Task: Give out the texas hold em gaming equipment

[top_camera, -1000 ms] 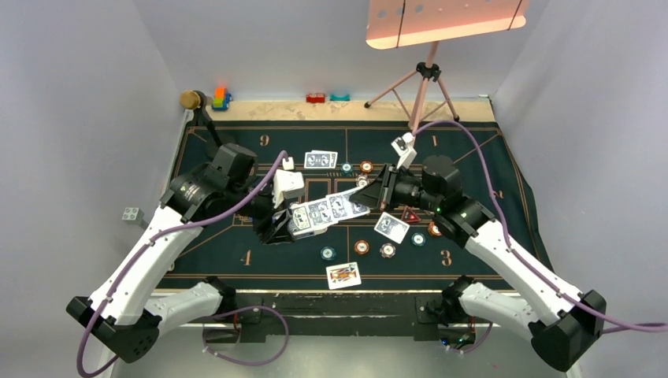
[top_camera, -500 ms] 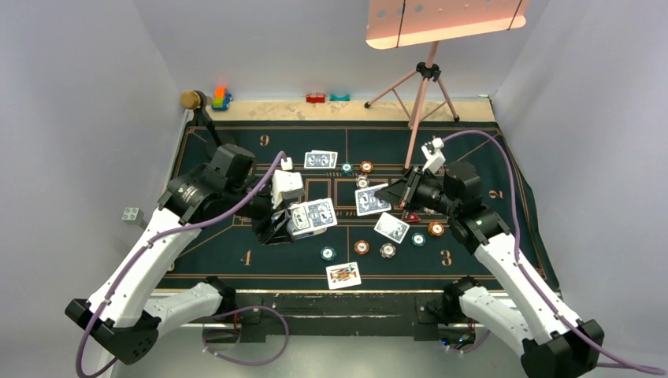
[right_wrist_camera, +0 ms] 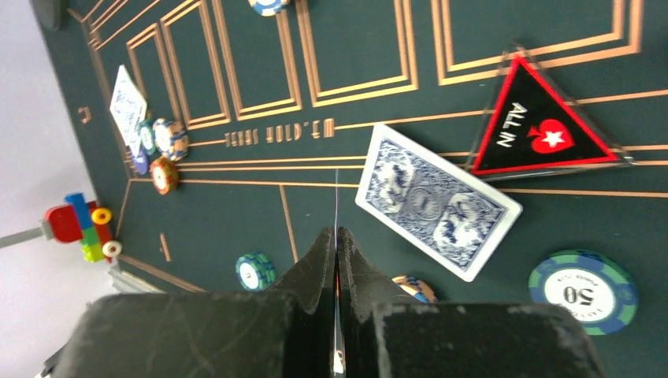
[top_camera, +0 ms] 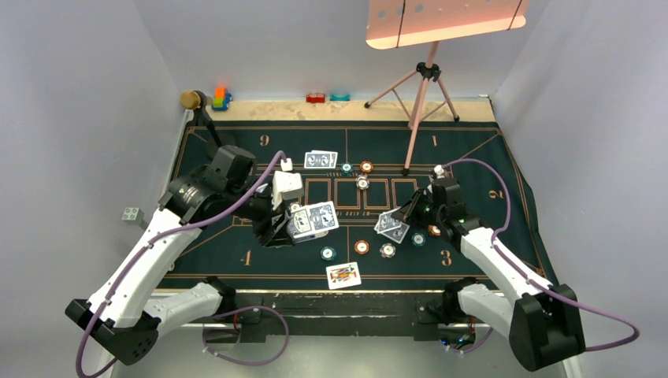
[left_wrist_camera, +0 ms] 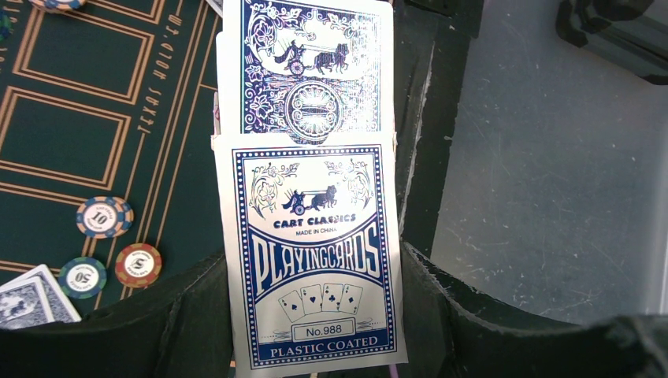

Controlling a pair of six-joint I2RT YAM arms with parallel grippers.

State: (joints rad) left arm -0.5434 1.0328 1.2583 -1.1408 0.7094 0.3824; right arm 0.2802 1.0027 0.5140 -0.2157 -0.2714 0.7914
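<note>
1. The left gripper (top_camera: 282, 227) hangs over the left-middle of the dark green gold-lined felt mat (top_camera: 228, 244) that covers the bench. Its jaws are clamped on the sides of a blue-and-white playing-card box (left_wrist_camera: 315, 260).
2. A blue-patterned-back card (left_wrist_camera: 311, 71) sticks out of the box's far end.
3. The right gripper (right_wrist_camera: 337, 236) is low over the right half of the mat. Its jaws are pressed together on a single thin playing card (right_wrist_camera: 336, 197), seen edge-on.
4. Just beside that gripper, a face-down blue-backed card (right_wrist_camera: 437, 209) lies flat on the mat. One of its corners is next to the red-edged black triangular "ALL IN" marker (right_wrist_camera: 543, 130).
5. A teal round chip marked 50 (right_wrist_camera: 583, 291) lies near the face-down card.
6. Between the arms, a teal chip (top_camera: 328, 253), an orange chip (top_camera: 361, 246) and a white chip (top_camera: 387, 250) lie in a row. A face-up card (top_camera: 343, 273) lies nearer the arms' bases.
7. On the far side of the mat lies a pair of face-down cards (top_camera: 321, 160).
</note>
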